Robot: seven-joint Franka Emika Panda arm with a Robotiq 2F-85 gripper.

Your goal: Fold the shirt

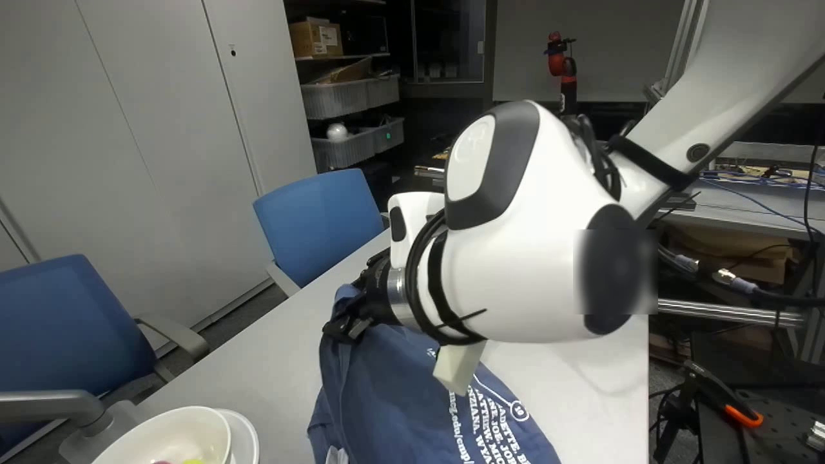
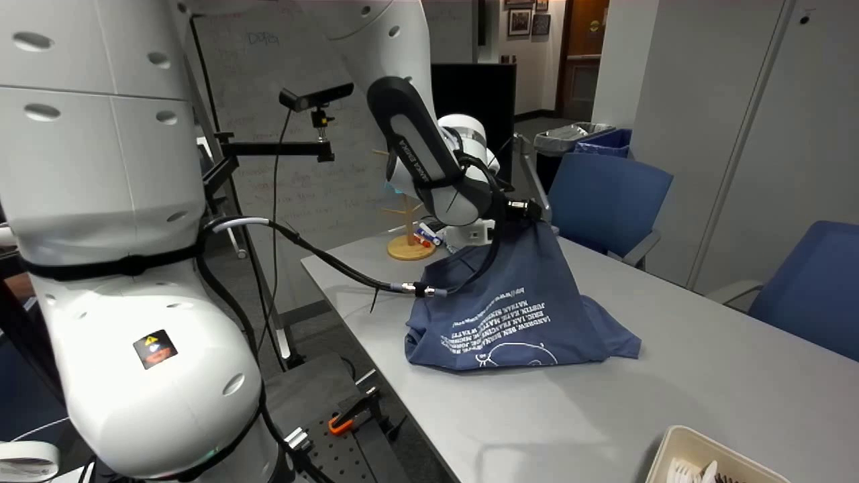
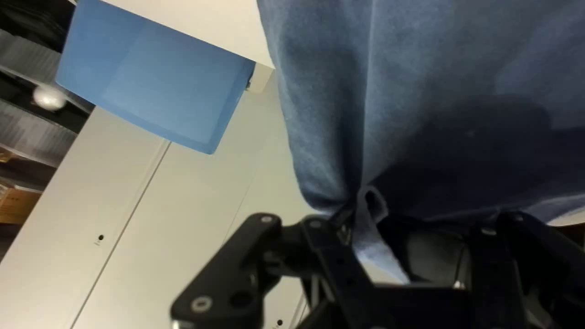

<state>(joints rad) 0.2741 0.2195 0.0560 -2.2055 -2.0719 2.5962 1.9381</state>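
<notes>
- Cabinets (image 1: 129,129), pale and tall, rising along one side in both exterior views.
- Table (image 2: 725,376), smooth and grey, the surface below me.
- Whiteboard (image 2: 315,194), faintly written on, past the table's end.
- Chairs (image 2: 607,194), blue, two along the table's cabinet side.
- Shirt (image 2: 496,308), its lower part spread on the table, the rest tented up to my claw (image 3: 417,221).
- Stand (image 2: 408,249), wooden, at the table's whiteboard end.
- Tray (image 2: 664,456) of cutlery (image 2: 704,473), well apart from the shirt.
- My claw is clenched on the shirt.
- Markers (image 2: 429,235), just beside the stand.
</notes>
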